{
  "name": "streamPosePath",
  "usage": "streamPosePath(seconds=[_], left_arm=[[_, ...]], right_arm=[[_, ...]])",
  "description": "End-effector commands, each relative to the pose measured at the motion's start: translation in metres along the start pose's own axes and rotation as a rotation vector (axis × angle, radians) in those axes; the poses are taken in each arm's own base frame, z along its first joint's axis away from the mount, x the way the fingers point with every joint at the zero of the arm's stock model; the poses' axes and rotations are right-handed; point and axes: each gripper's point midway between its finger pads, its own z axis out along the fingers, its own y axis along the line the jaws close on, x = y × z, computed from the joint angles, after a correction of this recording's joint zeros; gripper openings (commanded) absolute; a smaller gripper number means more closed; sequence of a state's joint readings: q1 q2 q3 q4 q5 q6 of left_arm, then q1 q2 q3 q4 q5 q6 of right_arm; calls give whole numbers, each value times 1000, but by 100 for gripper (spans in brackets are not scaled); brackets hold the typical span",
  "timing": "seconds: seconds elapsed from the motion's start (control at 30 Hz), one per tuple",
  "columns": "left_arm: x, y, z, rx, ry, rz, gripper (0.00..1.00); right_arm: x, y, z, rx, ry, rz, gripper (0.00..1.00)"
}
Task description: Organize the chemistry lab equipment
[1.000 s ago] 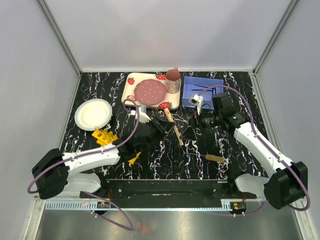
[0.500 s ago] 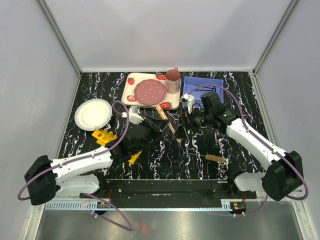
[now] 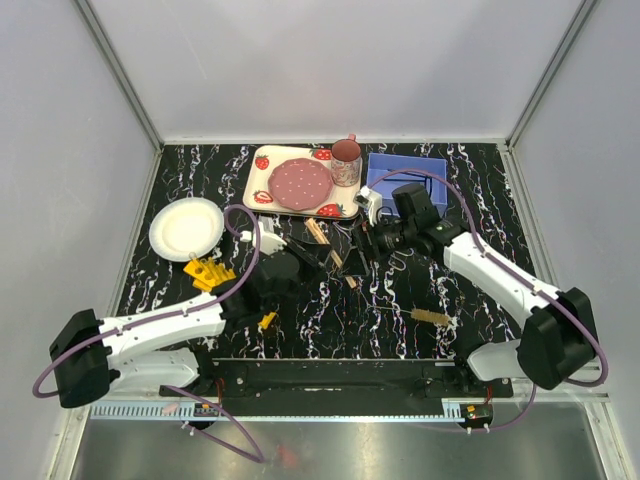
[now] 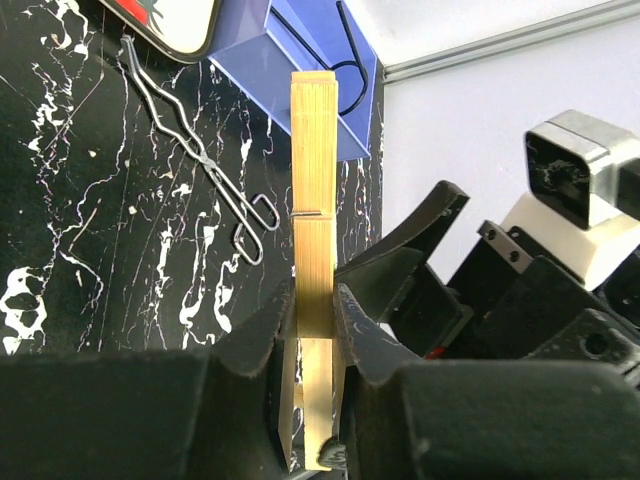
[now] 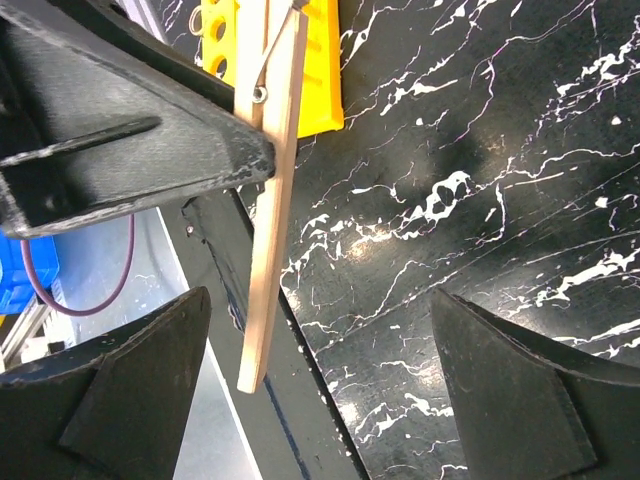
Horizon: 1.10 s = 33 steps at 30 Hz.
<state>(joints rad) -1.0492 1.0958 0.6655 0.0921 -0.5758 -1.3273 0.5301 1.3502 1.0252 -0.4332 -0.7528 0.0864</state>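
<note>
You're early in this one, by the look of it. The table (image 3: 480, 200) has most of the kit loose on it. Blue bin (image 3: 405, 157) at back right holds only a dark wire item. Yellow plastic rack (image 3: 208, 272) sits front left, near the round white plate (image 3: 187, 228). Left gripper (image 4: 315, 310) is clenched on the slim wooden stick (image 4: 313, 200), mid-table. Right gripper (image 5: 320, 300) gapes wide just beside it, grasping nothing; looks like a handover. Wire tongs (image 4: 200, 165) and tube brush (image 3: 432, 317) lie unsorted. Glass tubes: can't make them out.
</note>
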Motion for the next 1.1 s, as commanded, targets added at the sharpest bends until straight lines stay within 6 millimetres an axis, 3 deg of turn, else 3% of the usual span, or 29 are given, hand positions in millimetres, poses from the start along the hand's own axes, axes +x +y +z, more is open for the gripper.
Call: streamPosePath(seconds=[0.0, 0.13, 0.17, 0.23, 0.27, 0.33, 0.37, 0.4, 0.43, 0.5, 0.53, 0.63, 0.67, 0.73, 0.77, 0.8, 0.93, 0.97, 1.07], left_arm=[[-14, -25, 0, 28, -62, -44, 1], [-13, -27, 2, 21, -72, -36, 1], [-14, -30, 2, 22, -72, -37, 2], [-13, -30, 2, 13, -76, -25, 2], [-14, -32, 3, 12, -78, -20, 2], [-12, -31, 3, 6, -75, -13, 9], [-12, -31, 3, 5, -75, -12, 14], [-11, -31, 3, 5, -72, -8, 25], [-11, -30, 2, 6, -70, -1, 46], [-12, -32, 0, 18, -68, 29, 76], [-13, -33, -1, 23, -66, 40, 99], [-20, -34, -9, 66, -79, 79, 99], [-20, -25, -11, 64, -81, 126, 99], [-31, -34, -22, 127, -107, 155, 99], [-32, -23, -25, 127, -114, 245, 99], [-37, -24, -30, 152, -126, 269, 99], [-60, -17, -55, 215, -149, 362, 99], [-61, -8, -56, 205, -141, 404, 99], [-66, -4, -65, 229, -125, 441, 99]], right_arm=[[-19, 13, 6, -36, -27, -41, 93], [-15, 11, 14, -36, -2, -35, 75], [-15, 11, 15, -36, -1, -39, 61], [-16, 12, 16, -38, 4, -48, 43], [-17, 13, 16, -44, 6, -62, 21], [-16, 15, 14, -54, 13, -73, 0], [-17, 15, 14, -57, 13, -87, 0], [-16, 15, 14, -55, 13, -86, 0], [-16, 15, 13, -50, 9, -87, 0], [-14, 13, 12, -42, 10, -99, 0], [-13, 14, 10, -38, 7, -103, 0], [-7, 10, 8, -29, 19, -151, 0], [-6, 7, 7, -13, 22, -175, 0], [-3, -2, 3, 14, 31, -212, 0], [-2, -5, 1, 25, 34, -221, 0], [-3, -8, -2, 32, 34, -241, 0], [-7, -40, -18, 136, 51, -297, 0], [-8, -52, -22, 192, 65, -304, 0], [-18, -87, -38, 332, 115, -352, 0]])
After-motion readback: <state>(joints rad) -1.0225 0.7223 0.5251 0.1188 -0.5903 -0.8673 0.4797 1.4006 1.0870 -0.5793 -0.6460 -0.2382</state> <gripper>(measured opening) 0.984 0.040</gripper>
